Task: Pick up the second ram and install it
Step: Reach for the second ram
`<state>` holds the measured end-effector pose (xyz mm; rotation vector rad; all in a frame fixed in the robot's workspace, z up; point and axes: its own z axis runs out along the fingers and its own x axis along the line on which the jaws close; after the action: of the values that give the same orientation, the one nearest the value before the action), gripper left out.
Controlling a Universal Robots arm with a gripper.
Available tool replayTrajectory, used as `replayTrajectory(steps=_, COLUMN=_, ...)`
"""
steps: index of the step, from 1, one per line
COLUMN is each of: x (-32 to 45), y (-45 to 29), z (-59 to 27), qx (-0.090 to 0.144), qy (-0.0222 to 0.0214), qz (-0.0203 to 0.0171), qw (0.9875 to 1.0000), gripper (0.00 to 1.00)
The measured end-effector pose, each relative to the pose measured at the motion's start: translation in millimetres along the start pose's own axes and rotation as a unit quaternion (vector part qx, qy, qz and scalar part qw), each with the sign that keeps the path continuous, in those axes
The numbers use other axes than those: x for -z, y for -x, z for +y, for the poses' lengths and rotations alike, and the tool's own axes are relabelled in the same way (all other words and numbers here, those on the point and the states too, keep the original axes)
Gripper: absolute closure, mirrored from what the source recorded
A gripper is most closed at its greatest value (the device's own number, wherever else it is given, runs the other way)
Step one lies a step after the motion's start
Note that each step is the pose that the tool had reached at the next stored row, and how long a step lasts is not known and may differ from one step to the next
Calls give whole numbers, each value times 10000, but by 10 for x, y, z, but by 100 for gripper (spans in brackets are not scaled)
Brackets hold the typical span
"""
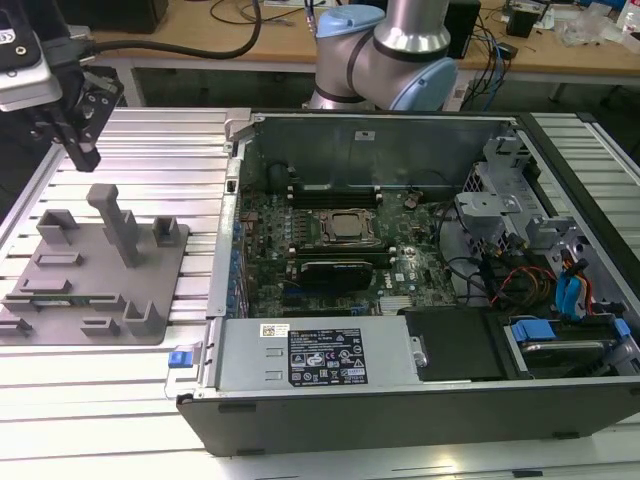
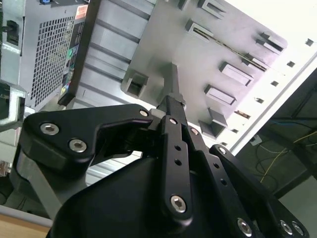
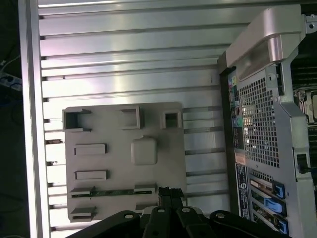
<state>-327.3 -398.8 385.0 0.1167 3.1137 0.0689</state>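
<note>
1. The black two-fingered gripper (image 1: 85,157) is hanging above the flat grey plastic fixture plate (image 1: 150,290), clear of its blocks.
2. Its fingers are pressing together (no gap showing in both wrist views) and are gripping nothing.
3. The second ram (image 3: 113,193), a long, thin dark-green circuit-board stick, is sitting in a holder along one edge of the plate, apart from the gripper.
4. The open dark metal computer case (image 1: 400,420) is standing just beside the plate, and both are resting on the ribbed aluminium table (image 1: 160,150).

Most of second ram (image 3: 113,193) inside fixture (image 3: 114,161)
</note>
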Motion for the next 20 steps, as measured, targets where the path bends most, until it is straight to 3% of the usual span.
replayTrajectory(steps=9, x=-18, y=-127, z=-10, qx=0, qy=0, qz=0, qw=10000, gripper=92)
replayTrajectory(steps=18, x=-41, y=-317, z=-26, qx=0, qy=0, qz=0, qw=10000, gripper=92)
replayTrajectory(steps=20, x=-50, y=-388, z=-31, qx=0, qy=0, qz=0, qw=10000, gripper=92)
